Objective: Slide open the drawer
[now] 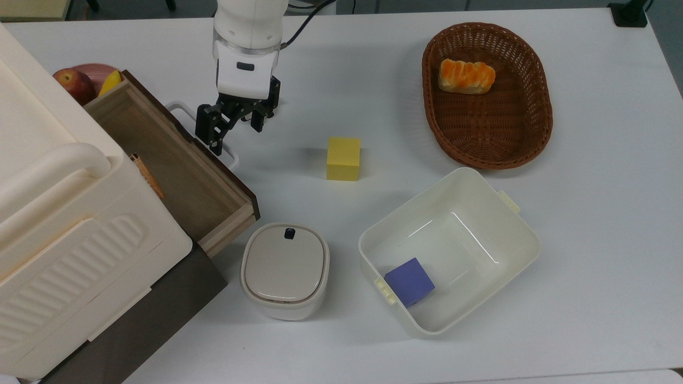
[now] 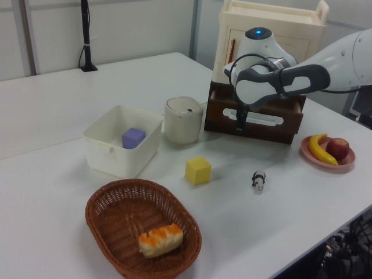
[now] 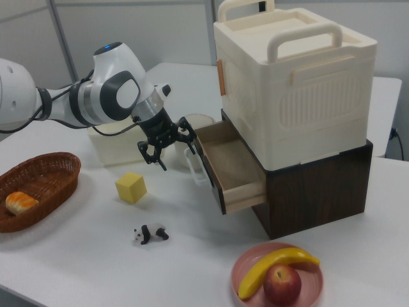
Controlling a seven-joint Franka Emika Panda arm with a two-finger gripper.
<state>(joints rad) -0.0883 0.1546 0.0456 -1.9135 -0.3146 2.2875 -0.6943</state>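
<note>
Tool (image 1: pixel 235 128) spread wide, empty, hovering at white loop handle (image 1: pixel 227 152) of drawer (image 1: pixel 176 160). Drawer pulled well out from cabinet on table (image 1: pixel 587 213). Probably rigid, light, easy-sliding; best gripped at handle.

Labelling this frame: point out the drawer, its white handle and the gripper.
drawer (image 1: pixel 176 170): top view, light wood floor inside.
white handle (image 1: pixel 230 156): top view, loop's lower end.
gripper (image 1: pixel 235 128): top view, midway between the open fingers.
</note>
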